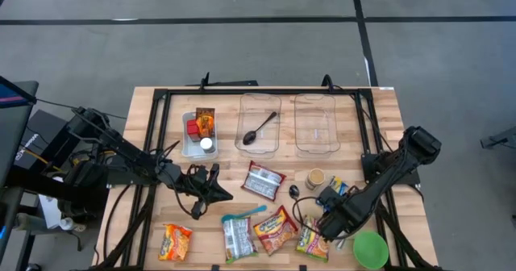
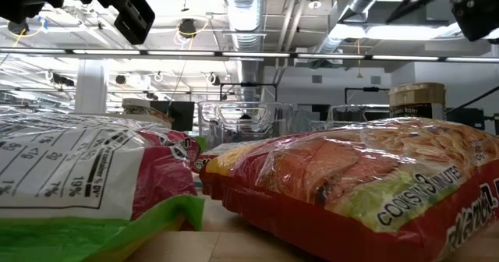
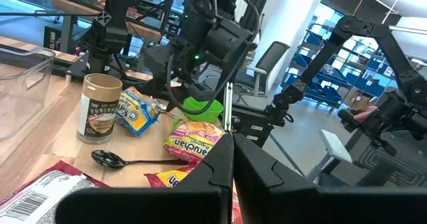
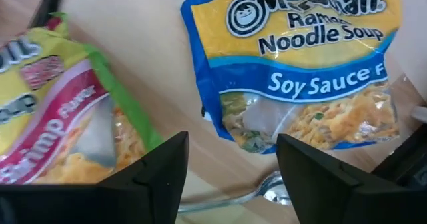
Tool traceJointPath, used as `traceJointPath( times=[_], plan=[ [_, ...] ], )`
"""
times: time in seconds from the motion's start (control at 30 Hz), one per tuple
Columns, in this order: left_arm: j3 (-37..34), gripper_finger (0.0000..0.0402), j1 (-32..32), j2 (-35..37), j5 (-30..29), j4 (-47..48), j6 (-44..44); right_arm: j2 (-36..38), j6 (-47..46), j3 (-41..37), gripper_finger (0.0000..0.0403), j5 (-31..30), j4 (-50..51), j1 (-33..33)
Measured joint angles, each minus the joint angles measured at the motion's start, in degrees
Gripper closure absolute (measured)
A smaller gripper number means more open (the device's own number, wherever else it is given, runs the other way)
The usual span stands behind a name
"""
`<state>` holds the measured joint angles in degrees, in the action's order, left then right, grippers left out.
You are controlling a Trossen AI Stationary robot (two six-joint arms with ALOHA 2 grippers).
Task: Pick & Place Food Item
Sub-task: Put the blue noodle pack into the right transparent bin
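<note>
A blue-and-yellow soy sauce ramen pack [image 4: 307, 57] lies flat on the wooden table [image 1: 379, 126], right of centre [image 1: 338, 187]. A green-edged shrimp ramen pack [image 4: 60, 111] lies beside it, nearer the front edge [image 1: 311, 240]. My right gripper [image 4: 230, 151] is open and hovers over the gap between the two packs [image 1: 329, 221], touching neither. A small silver spoon [image 4: 267, 189] lies on the table below its fingers. My left gripper [image 1: 226, 195] is shut and empty near the table's middle, its fingers [image 3: 220, 167] closed together.
A brown-lidded jar [image 1: 315, 179] stands next to the soy sauce pack. A green bowl [image 1: 370, 248] sits at the front right. More packs [image 1: 264, 181] [image 1: 275, 229] [image 1: 175, 240] lie along the front. Two clear tubs [image 1: 316, 122], one holding a black spoon [image 1: 260, 129], and a white bin [image 1: 199, 134] stand at the back.
</note>
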<state>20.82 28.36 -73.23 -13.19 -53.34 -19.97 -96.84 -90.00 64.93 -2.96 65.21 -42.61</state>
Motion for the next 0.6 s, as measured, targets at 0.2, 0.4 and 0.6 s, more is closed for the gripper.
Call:
traceJointPath(
  times=[0.2,0.4,0.6],
  plan=[
    [0.0,0.0402,0.0,0.0,0.0,0.6,0.0,0.0,0.0,-0.6,0.0202,0.0,0.8,0.2],
    [0.0,0.0402,0.0,0.0,0.0,1.4,0.0,0.0,0.1,-0.6,0.0224,-0.3,1.4,0.8],
    [0.0,0.0402,0.0,0.0,0.0,1.4,0.0,0.0,0.4,-0.6,0.0242,-1.4,1.5,1.5]
  ],
)
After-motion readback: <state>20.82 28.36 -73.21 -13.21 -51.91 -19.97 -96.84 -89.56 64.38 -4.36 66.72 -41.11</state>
